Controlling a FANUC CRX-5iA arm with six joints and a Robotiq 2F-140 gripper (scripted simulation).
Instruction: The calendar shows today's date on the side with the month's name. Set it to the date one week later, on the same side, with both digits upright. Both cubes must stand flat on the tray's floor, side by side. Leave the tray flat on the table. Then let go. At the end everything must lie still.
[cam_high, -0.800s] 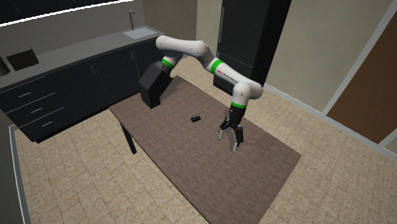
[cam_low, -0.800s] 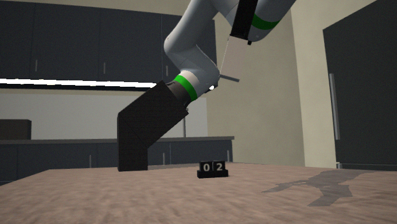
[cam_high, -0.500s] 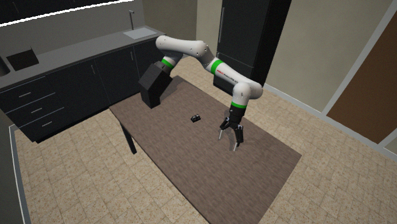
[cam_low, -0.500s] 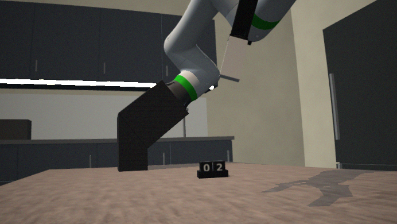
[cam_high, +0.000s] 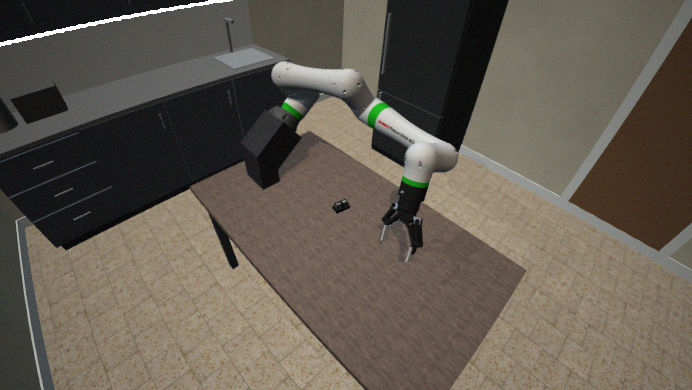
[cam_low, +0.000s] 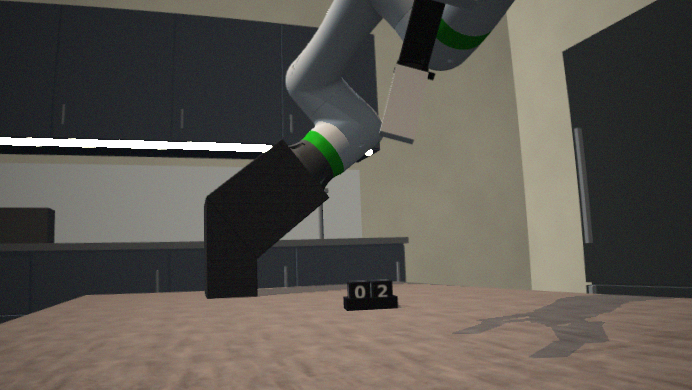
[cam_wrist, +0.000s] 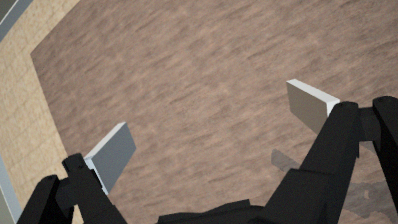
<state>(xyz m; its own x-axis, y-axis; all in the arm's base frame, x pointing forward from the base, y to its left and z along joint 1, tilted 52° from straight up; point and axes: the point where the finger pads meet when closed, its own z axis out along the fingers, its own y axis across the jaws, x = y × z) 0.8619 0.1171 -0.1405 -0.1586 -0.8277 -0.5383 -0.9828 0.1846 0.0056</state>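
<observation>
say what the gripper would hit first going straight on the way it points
Probably the wooden tabletop; nothing else shows between the open fingers of the gripper, though its height above the wood is hard to judge.
</observation>
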